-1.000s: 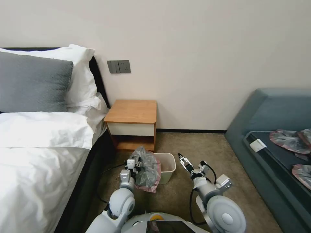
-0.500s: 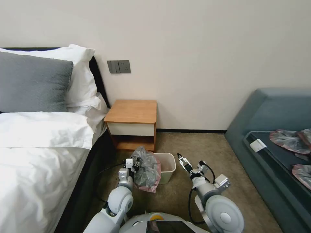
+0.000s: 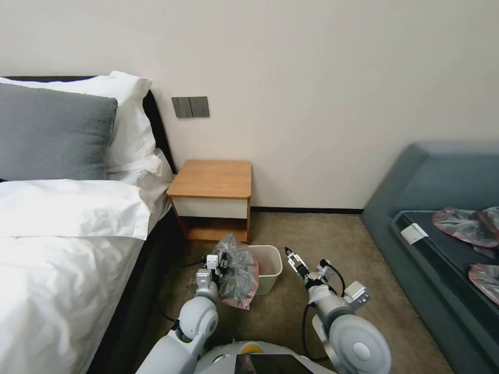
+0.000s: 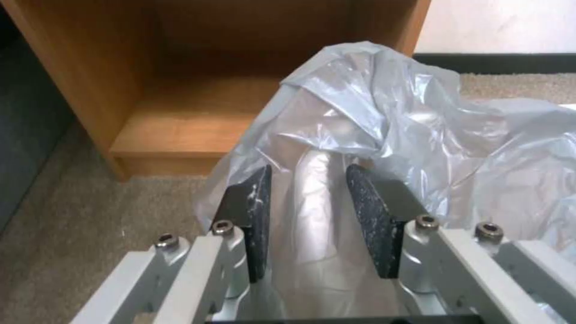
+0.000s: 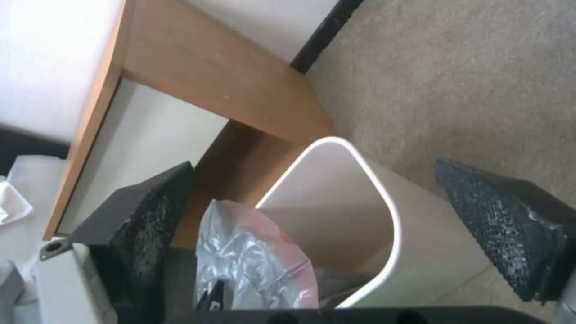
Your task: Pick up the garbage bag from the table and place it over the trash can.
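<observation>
On the beige carpet, the left gripper is part open around the crinkled grey plastic garbage bag (pink-edged) beside the cream plastic trash can; the right gripper hovers open.

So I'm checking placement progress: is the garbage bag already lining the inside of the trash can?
No, the garbage bag is bunched between the left gripper's part-open fingers beside the trash can, whose inside is bare.

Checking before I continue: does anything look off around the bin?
Yes. The garbage bag hangs bunched against the trash can's left side, not over its rim. The left gripper is part open around it; the right gripper waits open, to the right.
</observation>
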Tool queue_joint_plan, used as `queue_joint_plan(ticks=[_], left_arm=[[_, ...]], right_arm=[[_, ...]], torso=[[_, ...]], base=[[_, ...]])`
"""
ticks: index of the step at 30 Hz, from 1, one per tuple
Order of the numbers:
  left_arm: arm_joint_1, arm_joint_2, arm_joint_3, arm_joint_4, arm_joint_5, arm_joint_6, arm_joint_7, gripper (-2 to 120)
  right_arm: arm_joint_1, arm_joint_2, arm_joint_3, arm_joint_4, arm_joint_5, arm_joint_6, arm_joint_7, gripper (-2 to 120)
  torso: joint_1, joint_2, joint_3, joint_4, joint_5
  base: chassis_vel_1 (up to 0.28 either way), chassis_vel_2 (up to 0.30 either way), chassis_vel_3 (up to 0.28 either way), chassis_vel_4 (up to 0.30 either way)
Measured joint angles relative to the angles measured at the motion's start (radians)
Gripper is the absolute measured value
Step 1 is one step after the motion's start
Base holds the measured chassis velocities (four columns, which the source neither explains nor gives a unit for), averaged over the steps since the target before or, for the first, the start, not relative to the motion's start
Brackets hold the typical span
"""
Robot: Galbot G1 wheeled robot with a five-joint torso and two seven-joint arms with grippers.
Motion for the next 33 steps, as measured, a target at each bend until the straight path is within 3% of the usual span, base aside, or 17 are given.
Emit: queue_joint_plan(ticks=[19,22,25,27,33], left_arm=[[-0.042,-0.007,0.019,0.057,-0.019,0.018,-0.006,32],[-0.046,-0.008,0.021,0.066,-0.02,0.017,-0.006,29],[-0.051,-0.01,0.024,0.074,-0.021,0.013,-0.006,15],[-0.052,-0.011,0.025,0.075,-0.021,0.012,-0.006,14],[-0.045,-0.011,0.025,0.082,-0.027,-0.102,0.016,11]], right_arm=[[0.004,0.009,-0.001,-0.012,-0.011,0.004,-0.003,100],[0.004,0.012,-0.001,-0.014,-0.014,0.004,-0.004,100],[0.003,0.015,-0.002,-0.014,-0.016,0.005,-0.004,100],[0.003,0.015,-0.002,-0.014,-0.016,0.005,-0.004,100],[0.012,0.014,0.002,-0.014,-0.017,0.007,-0.008,100]], torso=[[0.0,0.0,0.0,0.0,0.0],[0.0,0.0,0.0,0.0,0.0],[0.0,0.0,0.0,0.0001,0.0002],[0.0,0.0,0.0,0.0001,0.0002],[0.0,0.0,0.0,-0.0003,-0.0002]], base=[[0.0,0.0,0.0,0.0],[0.0,0.0,0.0,0.0],[0.0,0.0,0.0,0.0],[0.0,0.0,0.0,0.0],[0.0,0.0,0.0,0.0]])
